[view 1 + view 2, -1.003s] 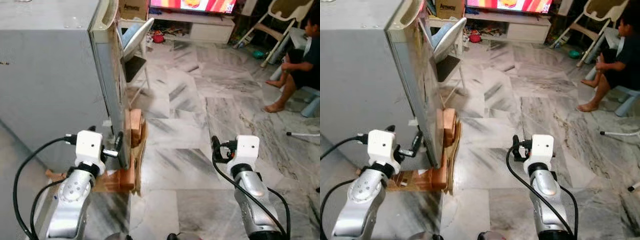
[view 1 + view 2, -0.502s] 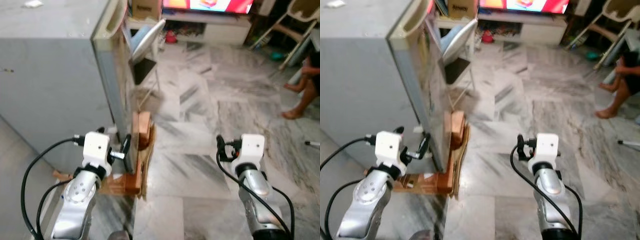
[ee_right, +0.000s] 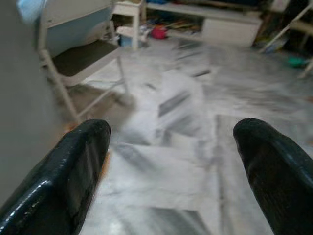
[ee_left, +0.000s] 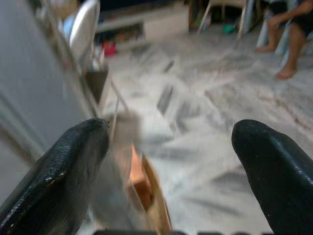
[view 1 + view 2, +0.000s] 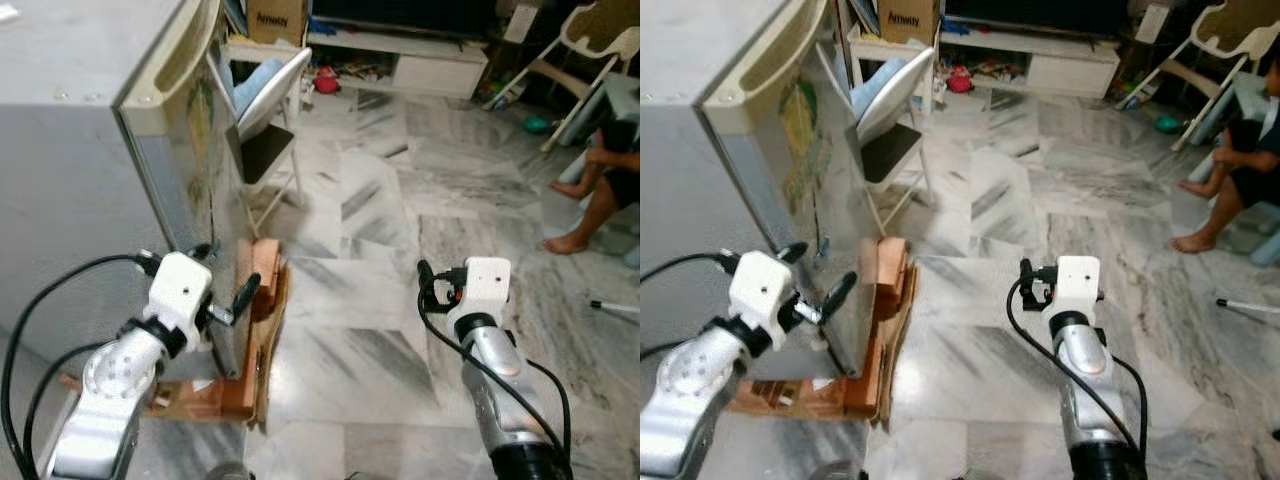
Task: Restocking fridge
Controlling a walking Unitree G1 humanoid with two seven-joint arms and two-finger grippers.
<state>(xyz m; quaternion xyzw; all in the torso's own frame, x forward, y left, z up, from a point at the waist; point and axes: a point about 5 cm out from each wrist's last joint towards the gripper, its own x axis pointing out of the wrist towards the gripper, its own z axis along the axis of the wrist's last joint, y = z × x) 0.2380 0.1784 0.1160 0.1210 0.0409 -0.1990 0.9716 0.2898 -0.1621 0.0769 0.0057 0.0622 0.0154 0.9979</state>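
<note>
A grey fridge (image 5: 70, 150) stands on the robot's left, its door (image 5: 805, 190) edge-on to the head camera, cream trim along the top. The left gripper (image 5: 232, 300) is raised at the lower part of that door, its two black fingers (image 4: 58, 176) spread wide with nothing between them; one finger lies just beside the door's edge, though whether it touches the metal cannot be told. Past the fingertips, at the fridge's foot, wooden blocks (image 5: 262, 275) and a sheet of cardboard (image 5: 895, 335) sit under and beside the base, on a marble floor (image 5: 380, 250) veined in grey.

The right gripper (image 3: 171, 161) is held up over bare floor, well apart from the fridge, its fingers (image 3: 274, 166) also wide apart and holding nothing. The right wrist camera looks out between them across the tiles.

Beyond the left fingers, just past the door's far side, a folding chair (image 5: 265, 120) with a pale round backrest stands close to the fridge. Farther off, a low white TV cabinet (image 5: 1040, 65) runs along the back wall, with a cardboard box (image 5: 905, 20) on a stand near it and a small red object (image 5: 327, 73) on the floor below. On the robot's far right a person (image 5: 1250, 150) in dark clothes sits with bare feet on the marble, next to a white high chair (image 5: 570, 40).
</note>
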